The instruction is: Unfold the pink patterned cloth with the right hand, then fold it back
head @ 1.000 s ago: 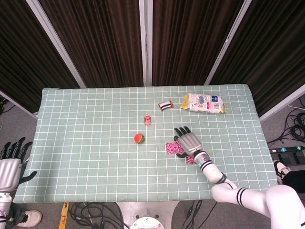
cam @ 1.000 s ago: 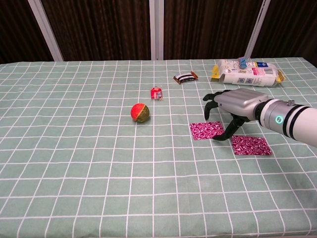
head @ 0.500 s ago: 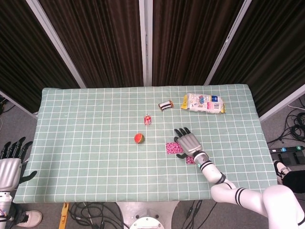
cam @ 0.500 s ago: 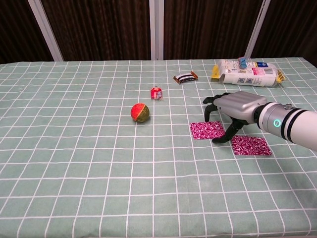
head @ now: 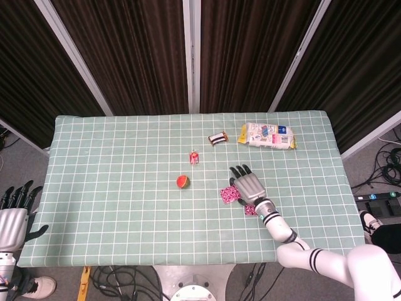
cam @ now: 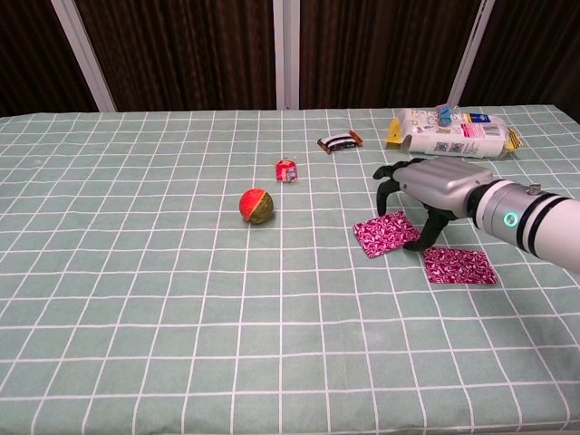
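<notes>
R hand (cam: 435, 186) on pink cloth (cam: 384, 234)
Left of the two cloths now tilted/lifted vs 0.5 s ago; fingers curled on its far edge. L hand (head: 14, 216) off table, fingers apart.

Odds and ends on the green checked worktop (cam: 136, 272)

A red and green ball (cam: 256, 206) lies near the middle, a small red packet (cam: 286, 169) behind it, a striped snack bar (cam: 339, 140) further back, and a white printed bag (cam: 450, 133) at the far right.
</notes>
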